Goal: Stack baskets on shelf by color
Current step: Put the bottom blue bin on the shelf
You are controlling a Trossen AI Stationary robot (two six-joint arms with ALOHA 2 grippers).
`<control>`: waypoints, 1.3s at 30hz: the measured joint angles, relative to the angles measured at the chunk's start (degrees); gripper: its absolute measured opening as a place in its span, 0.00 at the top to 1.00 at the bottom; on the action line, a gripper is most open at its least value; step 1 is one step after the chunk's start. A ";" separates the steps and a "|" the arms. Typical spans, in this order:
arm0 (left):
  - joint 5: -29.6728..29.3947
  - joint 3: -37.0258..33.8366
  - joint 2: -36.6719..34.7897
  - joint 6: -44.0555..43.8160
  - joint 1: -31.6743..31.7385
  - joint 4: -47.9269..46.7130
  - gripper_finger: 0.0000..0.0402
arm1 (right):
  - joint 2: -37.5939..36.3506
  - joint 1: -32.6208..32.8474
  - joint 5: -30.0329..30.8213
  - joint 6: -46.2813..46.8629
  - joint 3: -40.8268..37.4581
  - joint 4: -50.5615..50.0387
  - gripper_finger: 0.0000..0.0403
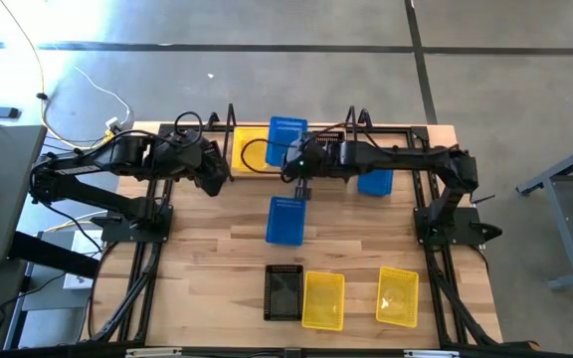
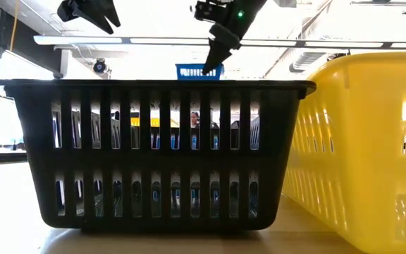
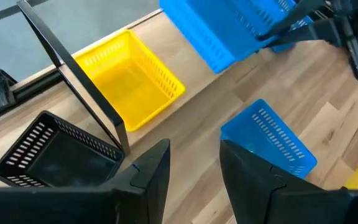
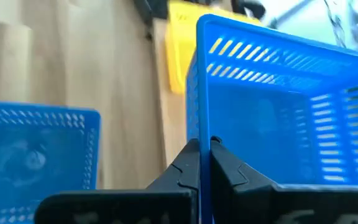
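Right claw (image 4: 205,163) clenched on the rim of a blue basket (image 1: 287,140), carried in the air at upper centre of the high view, above the shelf (image 1: 229,117) zone at the far edge of the surface (image 1: 217,259). Left claw (image 3: 194,168) released, fingers apart and empty, hovering at upper left of centre near the shelf's upright loop.

Progress, as judged: early. A yellow basket (image 1: 250,151) sits at the shelf position; a black basket (image 3: 55,152) lies just beside it in the left wrist view. Second blue basket (image 1: 286,220) rests mid-surface; a third blue one (image 1: 375,182) shows partly under the right arm. Lower centre of the high view: one black basket (image 1: 284,292) and two yellow baskets (image 1: 323,299), (image 1: 398,295), not yet moved. No colour stack reads as complete.

Hard to make out: the third black basket, at the far edge, partly behind the right arm. The arms hide most of the shelf rods. Cannot tell whether the partly covered blue basket is on the shelf or on the surface.
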 joint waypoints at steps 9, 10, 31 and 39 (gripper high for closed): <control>-0.02 0.00 0.00 -0.04 0.00 -0.02 0.68 | 0.07 -3.93 -3.38 -4.99 -7.25 8.05 1.00; -0.04 0.00 0.00 -0.04 0.00 -0.02 0.68 | 0.07 -4.19 -3.96 -5.22 -7.57 8.02 1.00; -1.85 -0.02 0.02 -0.09 0.00 0.07 0.68 | 0.24 -10.51 -14.20 -5.51 -16.75 15.73 1.00; -1.97 -0.02 0.02 -0.09 0.00 0.11 0.68 | 0.24 -11.49 -17.40 -6.00 -16.92 17.02 1.00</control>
